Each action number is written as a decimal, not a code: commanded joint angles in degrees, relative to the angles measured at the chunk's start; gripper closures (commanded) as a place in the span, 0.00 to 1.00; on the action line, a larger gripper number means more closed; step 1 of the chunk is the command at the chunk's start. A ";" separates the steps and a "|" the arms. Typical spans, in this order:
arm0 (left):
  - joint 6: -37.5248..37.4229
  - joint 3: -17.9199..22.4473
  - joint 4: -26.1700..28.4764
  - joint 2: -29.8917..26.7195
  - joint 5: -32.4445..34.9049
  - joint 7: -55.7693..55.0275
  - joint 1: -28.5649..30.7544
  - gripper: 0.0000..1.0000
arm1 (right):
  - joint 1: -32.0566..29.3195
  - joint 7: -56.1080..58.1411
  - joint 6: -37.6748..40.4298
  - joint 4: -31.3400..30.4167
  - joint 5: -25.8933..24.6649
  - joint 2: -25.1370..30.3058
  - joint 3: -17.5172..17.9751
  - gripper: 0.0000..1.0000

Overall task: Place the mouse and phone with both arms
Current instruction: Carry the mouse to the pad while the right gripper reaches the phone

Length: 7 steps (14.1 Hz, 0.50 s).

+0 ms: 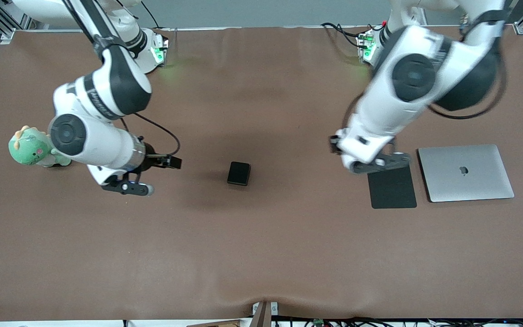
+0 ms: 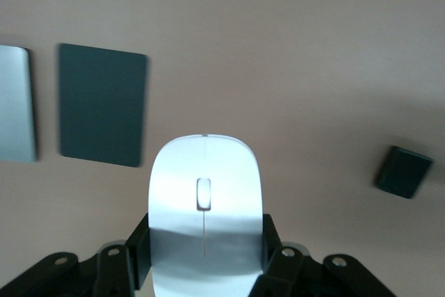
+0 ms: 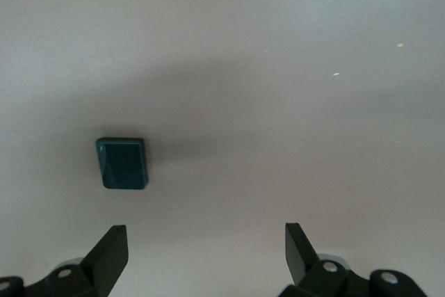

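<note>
The mouse (image 2: 205, 206) is clamped between the fingers of the left gripper (image 2: 205, 255), which is held in the air over the table (image 1: 261, 254) beside the mouse pad (image 1: 392, 188) and the closed laptop (image 1: 466, 172). The phone (image 1: 239, 173) is seen lying flat mid-table. The right gripper (image 3: 206, 248) is held spread wide and empty above the table, near the phone and a green plush toy (image 1: 32, 149).

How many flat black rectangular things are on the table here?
2. The phone lies mid-table. The mouse pad lies beside the laptop, toward the left arm's end, its top edge under the left gripper. Nothing else black shows.
</note>
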State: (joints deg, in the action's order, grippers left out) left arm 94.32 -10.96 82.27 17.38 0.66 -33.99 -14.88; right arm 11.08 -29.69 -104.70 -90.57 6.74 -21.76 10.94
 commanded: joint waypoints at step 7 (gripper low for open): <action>-2.12 -0.46 8.61 -8.24 -1.63 14.39 15.93 0.77 | 6.84 -8.27 -11.03 0.13 0.29 -8.20 0.05 0.00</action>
State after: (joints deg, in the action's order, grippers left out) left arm 92.34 -10.95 89.22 10.50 0.18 -20.14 0.78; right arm 16.89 -36.17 -113.62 -90.91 6.74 -28.12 11.08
